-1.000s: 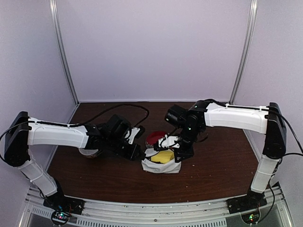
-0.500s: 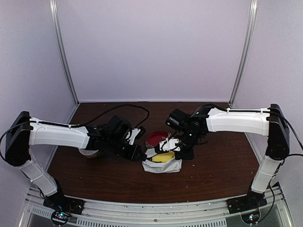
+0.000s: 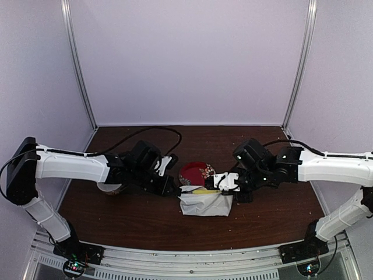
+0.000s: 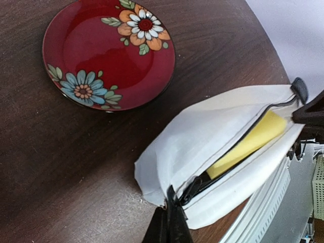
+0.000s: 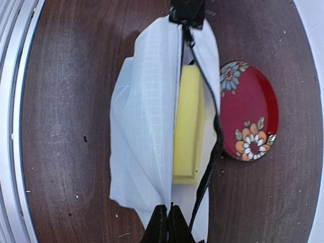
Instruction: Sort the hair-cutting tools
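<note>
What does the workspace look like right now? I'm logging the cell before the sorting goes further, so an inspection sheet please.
Surface: dark wooden table, scuffed and specked.
Job's things: nothing seen; no scissors or clipper in view.
Clutter: white zip pouch, part open, with a yellow block inside; red flowered plate beside it, nothing on it; pale bowl mostly hidden under the left arm.
Grippers: left gripper shut on one end of the pouch; right gripper shut on the opposite end.
Cables: black cable looping over the far table.
Surroundings: lilac walls, metal posts.
</note>
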Robot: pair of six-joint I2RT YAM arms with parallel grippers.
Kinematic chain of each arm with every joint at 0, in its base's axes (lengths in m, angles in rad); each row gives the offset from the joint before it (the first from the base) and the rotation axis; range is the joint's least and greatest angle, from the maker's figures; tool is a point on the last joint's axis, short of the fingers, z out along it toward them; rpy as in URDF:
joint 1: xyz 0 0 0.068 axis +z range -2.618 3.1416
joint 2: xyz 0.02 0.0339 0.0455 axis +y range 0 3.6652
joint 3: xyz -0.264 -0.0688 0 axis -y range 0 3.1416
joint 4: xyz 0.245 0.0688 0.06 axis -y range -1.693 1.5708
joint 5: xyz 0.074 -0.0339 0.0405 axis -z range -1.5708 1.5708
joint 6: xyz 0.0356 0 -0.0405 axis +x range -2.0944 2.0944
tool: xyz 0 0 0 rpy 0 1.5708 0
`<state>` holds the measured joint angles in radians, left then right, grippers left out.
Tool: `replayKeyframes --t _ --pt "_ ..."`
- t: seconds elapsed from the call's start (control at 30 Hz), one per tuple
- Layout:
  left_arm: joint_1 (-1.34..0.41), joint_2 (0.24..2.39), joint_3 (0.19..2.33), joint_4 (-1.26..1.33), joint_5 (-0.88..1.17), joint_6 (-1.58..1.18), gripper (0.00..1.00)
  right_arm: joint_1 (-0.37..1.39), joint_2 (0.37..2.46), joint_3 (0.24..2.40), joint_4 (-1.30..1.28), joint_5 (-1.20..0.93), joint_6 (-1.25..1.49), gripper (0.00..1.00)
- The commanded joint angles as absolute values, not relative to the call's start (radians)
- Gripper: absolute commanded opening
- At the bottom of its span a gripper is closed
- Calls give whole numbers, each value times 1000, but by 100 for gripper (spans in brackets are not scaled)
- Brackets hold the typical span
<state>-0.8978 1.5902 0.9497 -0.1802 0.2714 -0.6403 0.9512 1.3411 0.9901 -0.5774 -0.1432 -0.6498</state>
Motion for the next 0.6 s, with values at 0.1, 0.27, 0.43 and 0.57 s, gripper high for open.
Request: replayKeyframes --t 0.1,0.27,0.43,0.57 --pt "-882 1460 908 -197 208 -636 0 946 1317 966 -680 -181 -709 0" --pt "-891 1418 861 -86 340 -635 0 939 1272 979 -698 -163 -685 0" --pt "-914 1438 837 -31 374 -656 0 929 1270 1085 -752 -294 -637 40" --pt "-919 1456 803 29 372 -689 0 928 1362 1143 -731 -392 -539 43"
